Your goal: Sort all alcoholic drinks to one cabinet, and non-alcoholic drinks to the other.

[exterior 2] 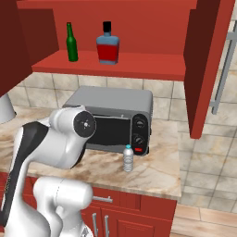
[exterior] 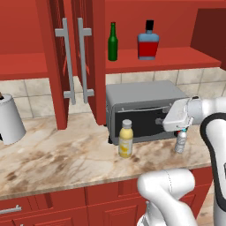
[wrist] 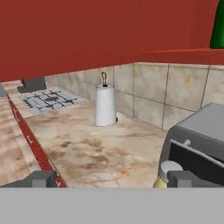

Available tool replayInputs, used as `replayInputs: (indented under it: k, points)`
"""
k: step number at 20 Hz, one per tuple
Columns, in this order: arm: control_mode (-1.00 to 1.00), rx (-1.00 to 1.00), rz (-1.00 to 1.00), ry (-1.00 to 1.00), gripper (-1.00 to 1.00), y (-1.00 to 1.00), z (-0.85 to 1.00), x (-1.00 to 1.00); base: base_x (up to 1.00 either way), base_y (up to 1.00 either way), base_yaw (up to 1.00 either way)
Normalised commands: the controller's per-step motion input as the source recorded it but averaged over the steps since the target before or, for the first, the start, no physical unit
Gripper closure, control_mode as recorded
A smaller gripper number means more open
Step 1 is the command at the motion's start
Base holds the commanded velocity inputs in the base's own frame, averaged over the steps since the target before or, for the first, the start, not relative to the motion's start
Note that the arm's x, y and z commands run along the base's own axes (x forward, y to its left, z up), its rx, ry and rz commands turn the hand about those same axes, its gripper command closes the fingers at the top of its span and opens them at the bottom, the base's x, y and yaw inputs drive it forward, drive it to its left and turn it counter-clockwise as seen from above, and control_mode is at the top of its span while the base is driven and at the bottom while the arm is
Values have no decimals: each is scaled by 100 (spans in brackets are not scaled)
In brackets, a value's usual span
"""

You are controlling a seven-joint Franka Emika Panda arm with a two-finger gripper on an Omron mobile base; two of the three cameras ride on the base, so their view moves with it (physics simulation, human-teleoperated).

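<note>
Left base view: green bottle (exterior: 113, 42) and red-and-blue bottle (exterior: 148, 40) stand on the cabinet shelf (exterior: 176, 62) above the toaster oven (exterior: 141, 110). Juice bottle (exterior: 126, 138) and water bottle (exterior: 180, 140) stand on the bench (exterior: 57, 154) just in front of it. Gripper (wrist: 111, 178) spread wide, empty.

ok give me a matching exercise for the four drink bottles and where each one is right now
Things:
1. dark-green glass bottle
2. red-and-blue bottle
3. juice bottle
4. water bottle

Places:
A. counter, in front of the toaster oven's glass door
B. cabinet shelf, nearer the twin-handled doors
C. counter, in front of the oven's knobs
D. cabinet shelf, farther from the twin-handled doors

Pairs: 1-B, 2-D, 3-A, 4-C
</note>
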Motion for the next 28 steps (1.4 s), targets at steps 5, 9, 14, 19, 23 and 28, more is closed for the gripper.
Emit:
replayInputs:
  k: [5, 9, 14, 19, 23, 28]
  points:
    - [-100, 0, 0, 6, -100, 0, -39, -13, 0, 0, 0]
    - [-100, 0, 2, 1, -100, 0, -32, -5, 0, 0, 0]
    - [-100, 0, 9, -1, -100, 0, -29, 0, 0, 0, 0]
    - [-100, 0, 14, 0, -100, 1, -27, 0, 0, 0, 0]
    - [-100, 0, 11, 0, -100, 7, -25, 2, 0, 0, 0]
    - [-100, 0, 5, 3, -100, 3, -13, 2, 0, 0, 0]
